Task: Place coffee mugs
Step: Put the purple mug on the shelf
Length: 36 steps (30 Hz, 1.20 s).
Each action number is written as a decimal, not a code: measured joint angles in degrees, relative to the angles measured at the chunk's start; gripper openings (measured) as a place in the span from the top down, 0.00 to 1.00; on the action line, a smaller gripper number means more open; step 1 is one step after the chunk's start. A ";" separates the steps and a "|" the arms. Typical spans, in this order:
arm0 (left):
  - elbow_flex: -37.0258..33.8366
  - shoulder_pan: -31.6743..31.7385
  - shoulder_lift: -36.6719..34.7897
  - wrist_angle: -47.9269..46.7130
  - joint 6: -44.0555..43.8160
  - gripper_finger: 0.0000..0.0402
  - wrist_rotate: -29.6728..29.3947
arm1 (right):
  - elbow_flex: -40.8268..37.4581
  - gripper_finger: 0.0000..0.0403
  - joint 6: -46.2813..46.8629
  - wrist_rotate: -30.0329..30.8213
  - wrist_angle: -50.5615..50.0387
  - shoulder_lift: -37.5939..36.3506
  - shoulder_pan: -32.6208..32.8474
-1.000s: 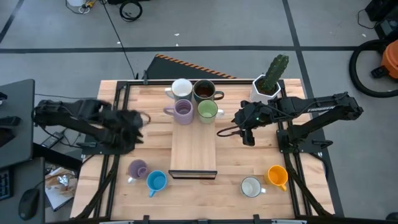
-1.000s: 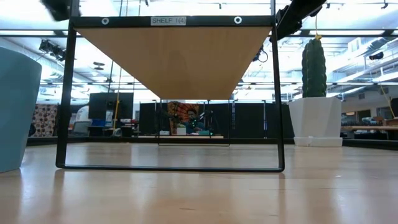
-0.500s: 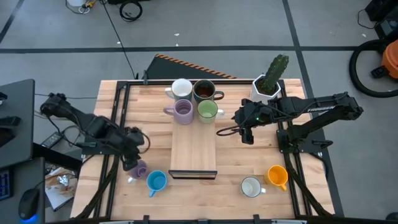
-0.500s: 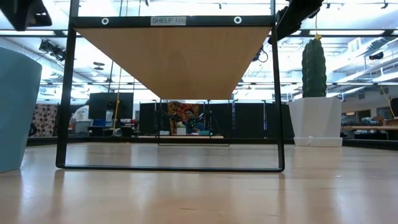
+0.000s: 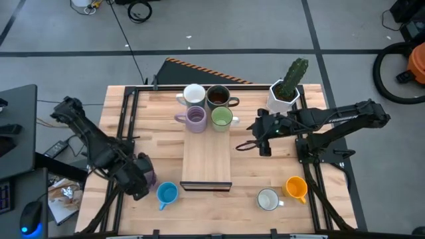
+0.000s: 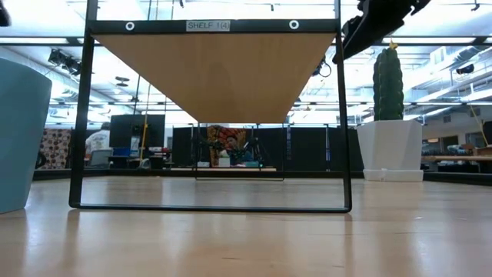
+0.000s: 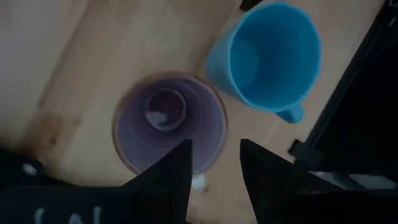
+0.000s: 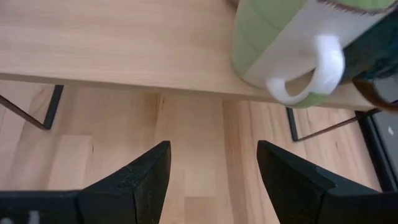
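Wood table [image 5: 252, 182] w/ shelf [image 5: 206, 156], grey floor, left tool [image 7: 214, 165] open over lilac mug [image 7: 168, 121], right tool [image 8: 211, 168] wide

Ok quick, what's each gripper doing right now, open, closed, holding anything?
Left gripper: open, empty, over the purple mug by the blue mug.
Right gripper: open, empty, near the green mug.

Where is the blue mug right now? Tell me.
In the high view the blue mug stands on the table's front left, beside the shelf's front corner, with the left hand just to its left.
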 joint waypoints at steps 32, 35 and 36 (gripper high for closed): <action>0.07 -14.52 5.56 3.08 -45.15 0.65 3.41 | -7.24 0.39 -8.50 -9.50 8.07 -7.77 0.00; 0.07 -16.58 7.33 1.07 -45.21 0.65 3.37 | -7.24 0.39 -7.79 -9.54 8.19 -7.69 0.00; 0.07 -17.09 8.08 0.29 -45.23 0.65 3.25 | -7.24 0.39 -7.45 -9.54 8.31 -7.65 0.00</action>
